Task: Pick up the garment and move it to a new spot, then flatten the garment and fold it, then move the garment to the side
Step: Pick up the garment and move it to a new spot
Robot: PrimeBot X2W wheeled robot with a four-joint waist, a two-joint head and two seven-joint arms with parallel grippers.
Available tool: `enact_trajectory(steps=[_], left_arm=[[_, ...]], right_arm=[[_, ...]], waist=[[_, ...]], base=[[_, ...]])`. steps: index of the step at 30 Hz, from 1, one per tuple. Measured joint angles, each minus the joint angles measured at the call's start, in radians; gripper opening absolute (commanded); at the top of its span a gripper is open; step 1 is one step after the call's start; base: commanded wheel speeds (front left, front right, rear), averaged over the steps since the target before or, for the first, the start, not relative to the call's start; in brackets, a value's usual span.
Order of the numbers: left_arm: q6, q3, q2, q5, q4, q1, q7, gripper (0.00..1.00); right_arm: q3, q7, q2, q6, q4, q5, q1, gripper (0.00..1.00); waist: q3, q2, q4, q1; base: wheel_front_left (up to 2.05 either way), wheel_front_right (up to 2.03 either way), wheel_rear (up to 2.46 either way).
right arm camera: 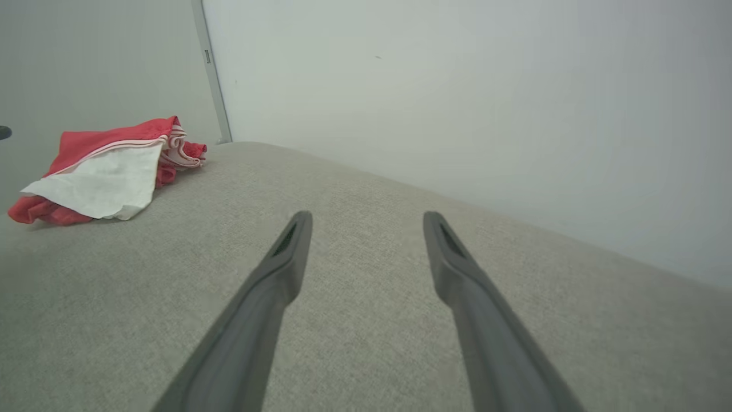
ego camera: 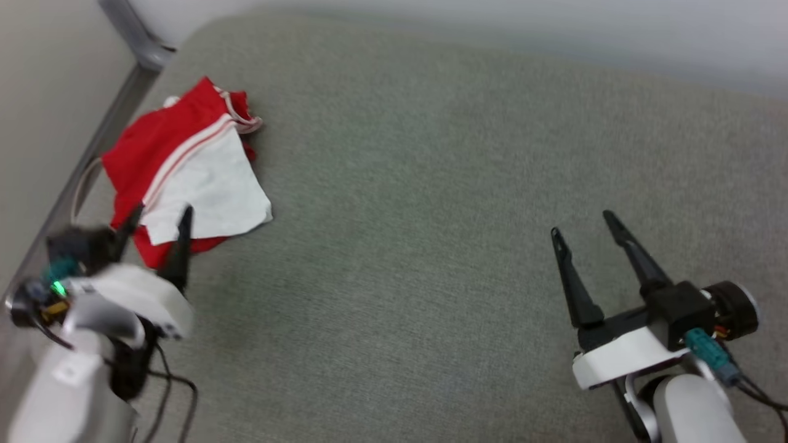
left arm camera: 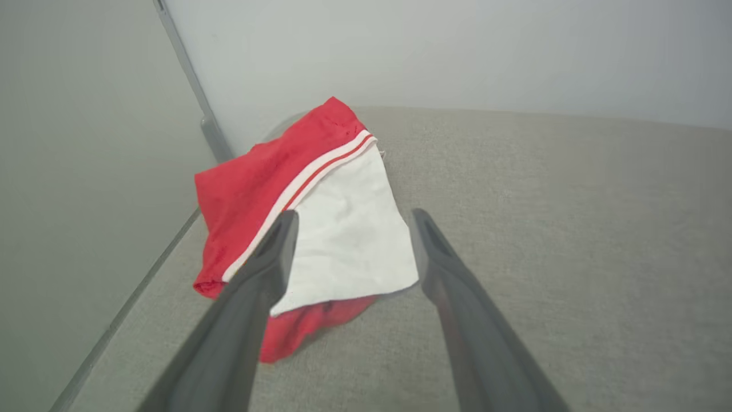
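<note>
Red w/ a white bit on top — garment [ego camera: 184, 172], bunched up at far-left corner of grey pad [ego camera: 431, 258]. L gripper [ego camera: 162, 212] over pad's left side, jaws wide open, nothing held, tips at garment's near edge. R gripper [ego camera: 582, 223] over pad's right side — jaws wide open too, empty, well apart from garment.

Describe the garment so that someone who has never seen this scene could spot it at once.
Start from the wide grey padded surface and go to its far left corner. There lies the garment, crumpled, just ahead of the open left gripper. It is the only bright red thing, with a white sleeve on top.
</note>
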Motion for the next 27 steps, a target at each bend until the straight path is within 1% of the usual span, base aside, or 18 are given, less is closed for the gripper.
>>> enact_trajectory(steps=[2, 5, 6, 7, 9, 14, 20, 21, 22, 23, 27], left_arm=[[0.000, -0.020, 0.063, -0.069, 0.025, -0.072, 0.063, 1.00], [0.000, -0.075, 0.172, -0.123, 0.049, -0.164, 0.156, 1.00], [-0.001, -0.120, 0.252, -0.187, 0.086, -0.244, 0.253, 1.00], [-0.001, -0.133, 0.275, -0.203, 0.100, -0.267, 0.278, 1.00], [-0.001, -0.156, 0.315, -0.242, 0.132, -0.307, 0.328, 1.00], [-0.001, -0.220, 0.401, -0.321, 0.204, -0.372, 0.404, 1.00], [0.000, -0.312, 0.436, -0.450, 0.240, -0.404, 0.463, 1.00], [0.001, -0.325, 0.440, -0.478, 0.242, -0.407, 0.474, 0.85], [0.002, -0.338, 0.448, -0.503, 0.241, -0.410, 0.482, 0.32], [0.002, -0.349, 0.453, -0.526, 0.240, -0.410, 0.484, 0.00], [0.002, -0.390, 0.456, -0.591, 0.239, -0.406, 0.452, 0.00]], right_arm=[[-0.004, 0.009, -0.011, 0.000, -0.024, -0.007, -0.012, 1.00], [-0.016, 0.017, -0.024, 0.000, -0.054, -0.009, -0.027, 1.00], [-0.027, 0.022, -0.030, 0.000, -0.079, -0.015, -0.035, 1.00], [-0.028, 0.023, -0.031, 0.000, -0.085, -0.016, -0.036, 1.00], [-0.030, 0.024, -0.032, 0.000, -0.094, -0.017, -0.037, 1.00], [-0.036, 0.024, -0.032, 0.000, -0.112, -0.023, -0.042, 1.00], [-0.038, 0.019, -0.034, 0.000, -0.124, -0.025, -0.053, 1.00], [-0.038, 0.018, -0.034, 0.000, -0.124, -0.025, -0.054, 1.00], [-0.039, 0.017, -0.033, 0.000, -0.124, -0.027, -0.054, 1.00], [-0.040, 0.016, -0.033, 0.000, -0.121, -0.028, -0.055, 1.00], [-0.042, 0.014, -0.027, 0.000, -0.101, -0.033, -0.054, 1.00]], waist=[[0.045, 0.0000, -0.014, 0.0000], [0.112, 0.0000, -0.037, 0.0000], [0.174, 0.0000, -0.060, 0.0001], [0.193, 0.0000, -0.068, 0.0001], [0.229, 0.0000, -0.084, 0.0001], [0.297, 0.0000, -0.123, 0.0001], [0.346, 0.0000, -0.149, -0.0001], [0.349, 0.0000, -0.151, -0.0001], [0.350, 0.0000, -0.152, -0.0001], [0.349, 0.0000, -0.152, -0.0001], [0.330, 0.0000, -0.151, -0.0001]], base=[[0.00, 0.00, 0.00], [0.00, 0.00, 0.00], [0.00, 0.00, 0.00], [0.00, 0.00, 0.00], [0.00, 0.00, 0.00], [0.00, 0.00, 0.00], [0.00, 0.00, 0.00], [0.00, 0.00, 0.00], [0.00, 0.00, 0.00], [0.00, 0.00, 0.00], [0.00, 0.00, 0.00]])
